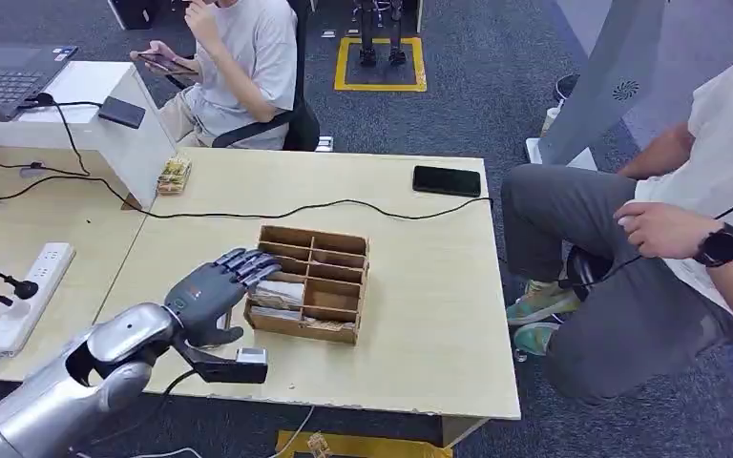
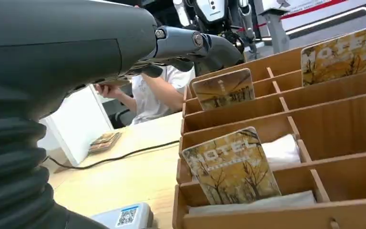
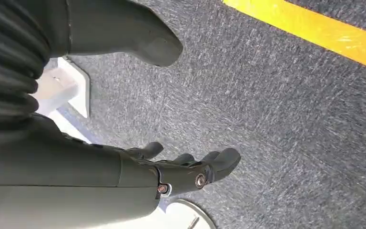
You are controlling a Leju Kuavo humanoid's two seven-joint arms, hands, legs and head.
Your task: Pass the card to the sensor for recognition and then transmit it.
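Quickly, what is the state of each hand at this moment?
Left hand: open, holding nothing, fingers stretched over the compartmented brown wooden card box.
Right hand: open, holding nothing, above the grey carpet floor.

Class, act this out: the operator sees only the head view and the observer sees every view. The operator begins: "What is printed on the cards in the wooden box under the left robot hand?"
Observer: In the left wrist view the nearest card reads HOTEL over yellow trees. It stands in a compartment of the wooden box.
Operator: Is there any marking on the small white device beside the box?
Observer: Yes, the small white device has a QR code on its top.
Operator: Where is the right robot hand?
Observer: The right robot hand hangs over grey carpet with its fingers apart. It holds nothing, and a yellow line runs nearby.
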